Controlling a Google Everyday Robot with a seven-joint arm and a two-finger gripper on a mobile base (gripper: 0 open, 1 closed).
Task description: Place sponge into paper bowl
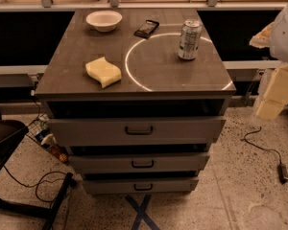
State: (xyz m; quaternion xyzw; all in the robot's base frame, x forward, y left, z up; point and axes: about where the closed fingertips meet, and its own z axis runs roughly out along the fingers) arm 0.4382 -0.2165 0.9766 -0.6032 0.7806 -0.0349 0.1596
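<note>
The sponge (103, 72) sits flat near the front-left corner of the worktop (158, 75), just short of the front edge. Its long axis runs roughly along that edge, with the right end tipped a little toward the front. The gripper (276, 95) is right out on the other side. It hangs off the right edge, out past the front-right corner, and it looks to be well above the top. So the sponge lies away to the camera's left of the gripper, with almost the whole width of the top between them.

Whether the gripper is wide or narrow, I cannot tell. Only its pale wedge shows at the picture's edge, under the white bulk of the arm (285, 28), and it holds nothing that I can see. The arm looks drawn back, not reaching over the top at all.

The paper bowl (104, 20) stands upright near the back-left corner, close to the back edge. It is empty and almost straight behind the sponge, with bare top between the two.

My read is that this one is barely started. The reach has to come down and cross leftward along the front edge. The can (189, 39) stands toward the right edge, farther back, so a path along the front should pass clear of it. The dark flat thing (146, 28) beside the bowl is one to mind on the carry back.
</note>
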